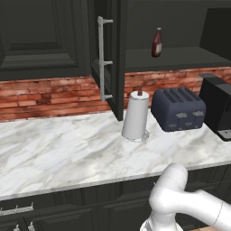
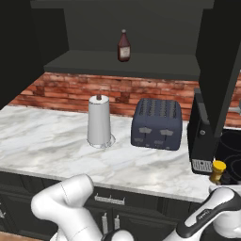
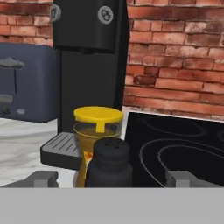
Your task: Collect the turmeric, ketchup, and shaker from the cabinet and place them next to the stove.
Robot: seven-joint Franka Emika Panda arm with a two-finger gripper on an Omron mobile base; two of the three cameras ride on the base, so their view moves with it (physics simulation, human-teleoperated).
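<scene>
Beside the stove (image 3: 175, 148), on its left, the shaker (image 3: 109, 162) stands upright on the marble counter (image 1: 67, 149), with the turmeric (image 3: 97, 127) jar just behind it and close to touching (yellow lid, clear body). Both sit in front of the black coffee machine (image 3: 89, 65), whose drip tray is next to the jar. The gripper (image 3: 111, 178) is spread wide: its two grey fingertips (image 3: 43, 178) flank the shaker with clear gaps on either side, gripping nothing. Whether a pad brushes the shaker low down is hard to tell, since the bottom of the hand view is cut off. Left of the stove past the coffee machine sits the dark blue toaster (image 2: 156, 123), then the paper towel roll (image 2: 99, 120). The ketchup (image 2: 124, 46) is upright on the shelf of the cabinet (image 1: 110, 58), door swung open, well above and left of the stove. In the right base view the turmeric lid pokes up by the stove edge.
</scene>
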